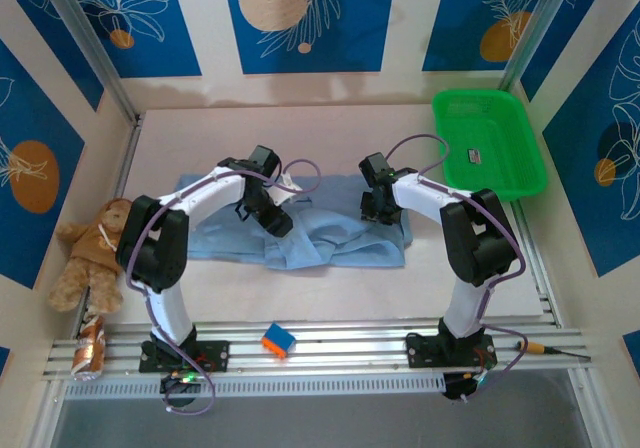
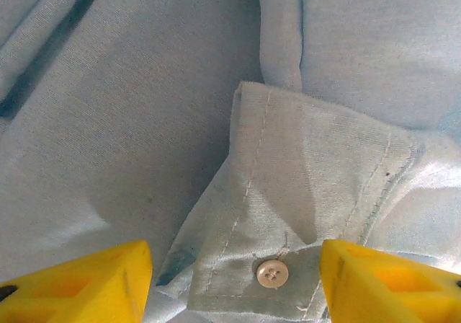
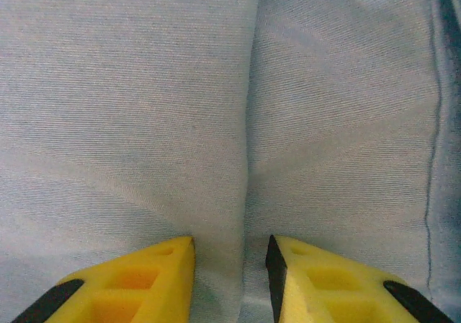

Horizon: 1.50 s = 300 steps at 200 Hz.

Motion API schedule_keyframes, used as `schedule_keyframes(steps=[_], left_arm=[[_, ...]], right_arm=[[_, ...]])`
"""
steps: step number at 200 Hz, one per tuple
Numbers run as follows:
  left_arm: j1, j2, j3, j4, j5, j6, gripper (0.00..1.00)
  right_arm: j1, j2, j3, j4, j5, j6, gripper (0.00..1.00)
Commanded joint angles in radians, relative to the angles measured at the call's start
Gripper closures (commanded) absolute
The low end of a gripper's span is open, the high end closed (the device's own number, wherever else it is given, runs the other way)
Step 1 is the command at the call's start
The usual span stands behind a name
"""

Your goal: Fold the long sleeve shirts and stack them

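One of the long sleeve shirts (image 1: 340, 240), light blue, lies rumpled across the middle of the table. My left gripper (image 1: 270, 213) is low over its left part. In the left wrist view that gripper (image 2: 234, 272) is open, its yellow fingers (image 2: 94, 283) standing on either side of a buttoned cuff (image 2: 302, 186) with a white button (image 2: 272, 273). My right gripper (image 1: 375, 206) is down on the shirt's right part. In the right wrist view it (image 3: 230, 265) is partly open, its fingers on either side of a raised ridge of the shirt's fabric (image 3: 248, 157).
A green plastic basket (image 1: 490, 183) stands at the back right, beside the shirt's right end. A teddy bear (image 1: 92, 253) lies at the left edge with a can (image 1: 90, 348) below it. An orange and blue block (image 1: 279, 340) sits on the front rail.
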<state>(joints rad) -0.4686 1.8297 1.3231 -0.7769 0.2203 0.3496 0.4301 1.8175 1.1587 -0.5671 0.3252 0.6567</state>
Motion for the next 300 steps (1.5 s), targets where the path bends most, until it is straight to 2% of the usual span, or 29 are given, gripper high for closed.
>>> schedule_keyframes(steps=[1,87,182,232,269,300], left_arm=[[0.004,0.014,-0.008,-0.037,0.025,0.012,0.37],[0.002,0.011,-0.037,-0.041,0.065,-0.019,0.54],[0.006,-0.041,-0.071,-0.020,0.127,-0.065,0.94],[0.052,-0.144,-0.048,0.009,0.232,-0.140,0.99],[0.135,-0.177,-0.027,0.043,0.301,-0.215,1.00],[0.221,-0.188,-0.024,0.111,0.366,-0.305,1.00]], right_arm=[[0.007,-0.002,0.014,-0.031,-0.009,-0.007,0.65],[0.007,0.007,0.031,-0.042,-0.013,-0.006,0.65],[0.006,0.017,0.046,-0.045,-0.017,-0.003,0.65],[0.006,0.013,0.053,-0.048,-0.017,-0.011,0.65],[0.009,0.001,0.046,-0.038,-0.020,-0.030,0.44],[0.009,-0.009,0.039,-0.026,-0.014,-0.036,0.37]])
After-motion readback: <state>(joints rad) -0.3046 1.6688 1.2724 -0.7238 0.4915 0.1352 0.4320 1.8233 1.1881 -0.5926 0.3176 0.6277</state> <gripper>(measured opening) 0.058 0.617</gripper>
